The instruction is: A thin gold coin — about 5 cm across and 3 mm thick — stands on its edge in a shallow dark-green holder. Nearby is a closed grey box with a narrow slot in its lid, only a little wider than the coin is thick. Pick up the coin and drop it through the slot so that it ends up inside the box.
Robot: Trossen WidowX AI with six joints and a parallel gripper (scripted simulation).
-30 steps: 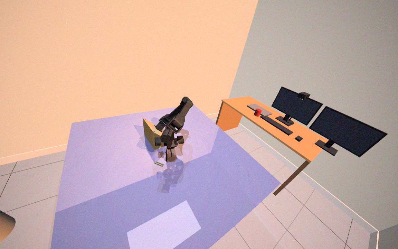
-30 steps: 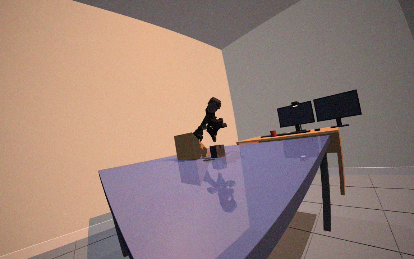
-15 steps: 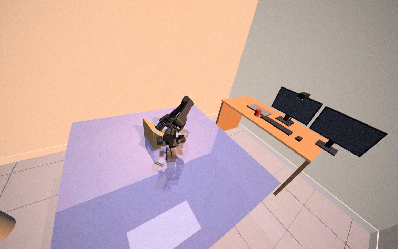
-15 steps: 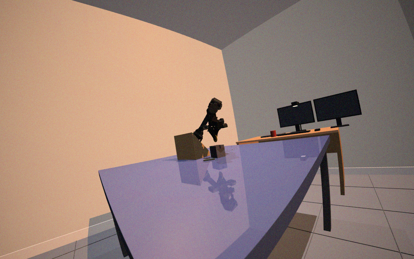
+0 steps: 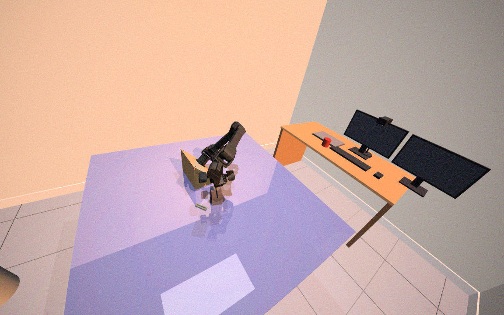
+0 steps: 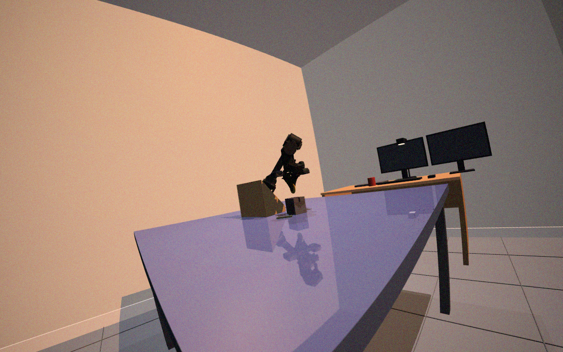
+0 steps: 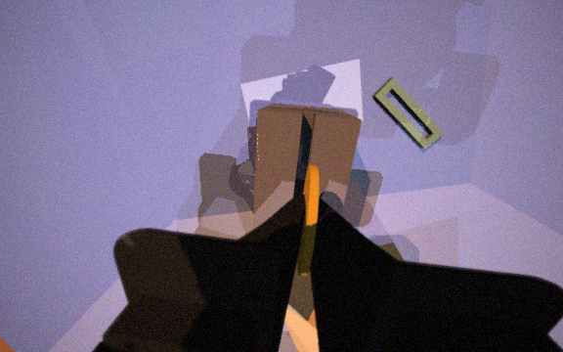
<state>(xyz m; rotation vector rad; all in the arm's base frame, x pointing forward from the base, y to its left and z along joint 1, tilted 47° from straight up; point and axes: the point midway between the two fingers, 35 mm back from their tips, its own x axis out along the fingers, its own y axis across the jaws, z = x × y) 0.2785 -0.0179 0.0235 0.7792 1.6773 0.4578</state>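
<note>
Wrist view: my gripper is clamped on the coin, edge-on to the lens, a thin orange-gold sliver sticking out past my two dark fingers. Coin tip sits right over the near end of the slot, roughly in line with it. Whether it touches the lid, can't tell from here; in the exterior view there's a gap between my gripper and the box, so I'm above it, not in it.

The box looks brownish in this light, a flat-topped block with sharp edges, and the slot is a narrow dark line running down the middle of the lid. The holder lies flat on the table to the upper right of the box, near but apart, a thin olive-green rectangular frame with nothing in it.

Arm pose: in the exterior view my arm rises from its base by the tan wedge-shaped block, folds at the elbow up top, and the wrist points down toward the box. In the top view the arm leans out over the box, which is mostly in view just below the gripper; the holder shows just left of it.

The table is glossy lavender, mirror-like, showing reflections of arm and box.
</note>
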